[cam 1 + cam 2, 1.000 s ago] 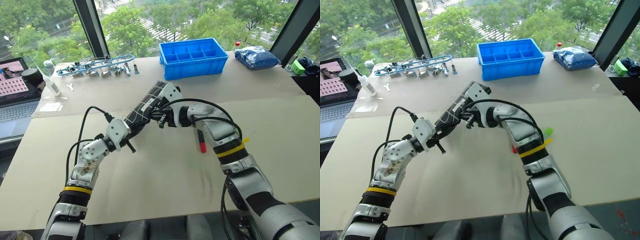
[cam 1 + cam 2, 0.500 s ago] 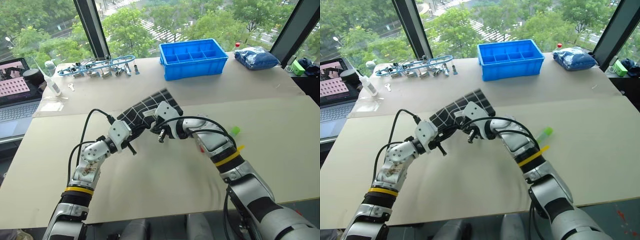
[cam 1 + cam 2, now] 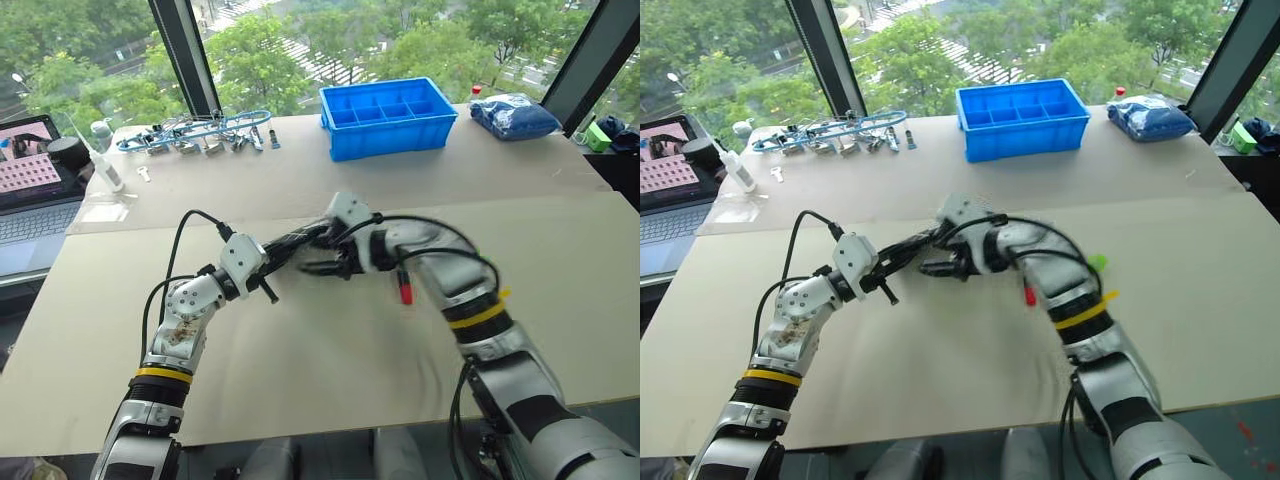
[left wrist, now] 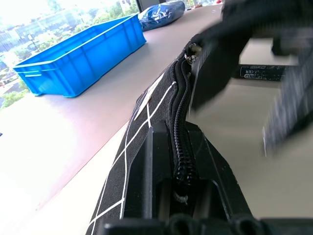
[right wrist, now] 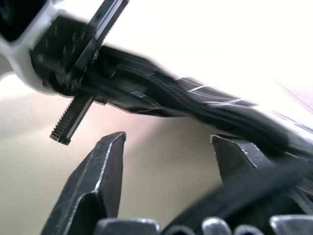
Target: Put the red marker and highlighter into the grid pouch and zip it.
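Black grid pouch (image 4: pixel 146 127) sits edge-up, clamped in the left gripper's (image 3: pixel 262 268) closed fingers, while the right gripper's (image 5: pixel 166 161) fingers stand parted just beside its zipper edge, gripping nothing.

The left claw (image 3: pixel 902 252) clamps the grid pouch (image 3: pixel 915 244) edge-on above the desk (image 3: pixel 1200 260). The right claw (image 3: pixel 938 268) sits just at its four o'clock; red marker (image 3: pixel 1028 295) and highlighter (image 3: pixel 1097 262) lie farther toward three o'clock.

Bare tabletop (image 3: pixel 300 380) near the arms, blue bin (image 3: pixel 387 117) and cable clutter (image 3: pixel 195 133) far behind
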Controlling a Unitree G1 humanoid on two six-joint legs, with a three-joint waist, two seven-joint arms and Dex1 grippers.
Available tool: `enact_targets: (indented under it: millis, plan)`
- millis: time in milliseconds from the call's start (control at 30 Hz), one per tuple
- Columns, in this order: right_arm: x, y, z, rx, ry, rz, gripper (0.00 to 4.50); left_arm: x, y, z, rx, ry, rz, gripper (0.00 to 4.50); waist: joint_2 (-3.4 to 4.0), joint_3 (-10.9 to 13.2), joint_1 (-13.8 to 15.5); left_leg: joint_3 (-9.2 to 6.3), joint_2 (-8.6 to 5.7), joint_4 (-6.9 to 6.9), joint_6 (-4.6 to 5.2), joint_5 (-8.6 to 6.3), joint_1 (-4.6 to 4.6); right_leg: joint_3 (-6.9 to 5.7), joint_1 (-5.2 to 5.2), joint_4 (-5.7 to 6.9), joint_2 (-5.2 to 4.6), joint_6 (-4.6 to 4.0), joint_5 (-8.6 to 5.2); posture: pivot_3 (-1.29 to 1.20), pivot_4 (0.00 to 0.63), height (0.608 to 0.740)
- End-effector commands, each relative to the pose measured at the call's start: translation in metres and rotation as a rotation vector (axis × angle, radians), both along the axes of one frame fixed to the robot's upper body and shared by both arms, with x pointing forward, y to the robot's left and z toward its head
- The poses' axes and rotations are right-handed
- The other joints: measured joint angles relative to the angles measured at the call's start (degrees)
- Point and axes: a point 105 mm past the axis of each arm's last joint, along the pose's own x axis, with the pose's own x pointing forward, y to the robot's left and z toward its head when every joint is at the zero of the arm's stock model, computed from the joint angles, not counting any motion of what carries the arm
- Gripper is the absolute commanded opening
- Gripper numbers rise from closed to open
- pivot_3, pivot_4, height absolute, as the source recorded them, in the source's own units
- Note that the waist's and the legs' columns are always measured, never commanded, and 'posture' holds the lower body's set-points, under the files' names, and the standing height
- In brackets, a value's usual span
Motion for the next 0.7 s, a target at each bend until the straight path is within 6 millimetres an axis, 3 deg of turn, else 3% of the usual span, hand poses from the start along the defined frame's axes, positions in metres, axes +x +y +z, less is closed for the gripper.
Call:
enact_targets:
  millis: [33,133,200,267,333,467,533,700]
  plan:
    - [-0.023,-0.035,0.025,0.055,-0.032,0.026,3.02,-0.002,0.0,0.014,-0.027,-0.044,-0.006,0.0,-0.02,0.0,0.46,0.0,0.01,-0.02,0.01,0.0,-0.01,-0.02,0.01,-0.01,0.0,0.0,0.0,0.0,0.15,0.74]
    - [-0.036,-0.074,0.023,0.007,-0.038,-0.056,3.02,-0.001,0.0,0.016,-0.045,-0.042,-0.003,0.0,-0.05,0.0,0.85,0.03,0.01,-0.04,0.03,-0.02,-0.02,-0.02,0.02,-0.06,0.0,0.0,0.0,0.0,0.15,0.74]
    - [-0.027,-0.105,0.016,-0.054,-0.045,-0.227,3.02,-0.001,-0.001,0.017,-0.053,-0.042,-0.003,0.0,-0.06,0.0,0.88,0.16,0.01,-0.01,0.05,-0.03,-0.03,0.02,0.04,-0.09,0.0,0.0,0.0,0.0,0.15,0.74]
    - [-0.004,-0.147,0.008,-0.101,-0.041,-0.54,3.02,-0.001,-0.002,0.018,-0.063,-0.043,-0.005,0.0,-0.08,0.01,0.68,0.3,0.03,0.01,0.06,-0.03,0.0,0.08,0.04,-0.08,-0.01,0.0,0.02,0.0,0.15,0.74]
    - [0.004,-0.173,0.004,-0.133,-0.047,-0.727,3.02,-0.001,-0.004,0.019,-0.073,-0.044,-0.005,0.0,-0.13,0.0,0.72,0.39,0.06,0.02,0.05,-0.03,0.05,0.15,0.05,-0.02,0.0,-0.03,0.07,0.0,0.15,0.74]
    - [-0.001,-0.186,0.001,-0.127,-0.027,-0.864,3.02,0.0,-0.006,0.019,-0.085,-0.045,-0.005,0.0,-0.13,0.01,1.39,0.42,0.08,0.02,0.04,-0.01,0.05,0.16,0.06,-0.02,0.0,-0.04,0.1,0.0,0.15,0.74]
    - [-0.011,-0.192,-0.011,-0.107,0.055,-0.973,3.02,0.0,-0.008,0.02,-0.092,-0.047,-0.004,0.0,-0.14,0.01,1.48,0.44,0.07,0.05,0.04,-0.01,0.02,0.17,0.07,-0.03,0.0,-0.03,0.11,0.0,0.15,0.74]
    - [-0.031,-0.189,-0.02,-0.113,0.122,-1.121,3.02,0.003,-0.01,0.02,-0.111,-0.047,-0.001,0.0,-0.14,0.0,1.81,0.45,0.05,0.2,0.08,-0.03,-0.07,0.19,0.07,-0.06,-0.01,0.04,0.17,0.0,0.15,0.74]
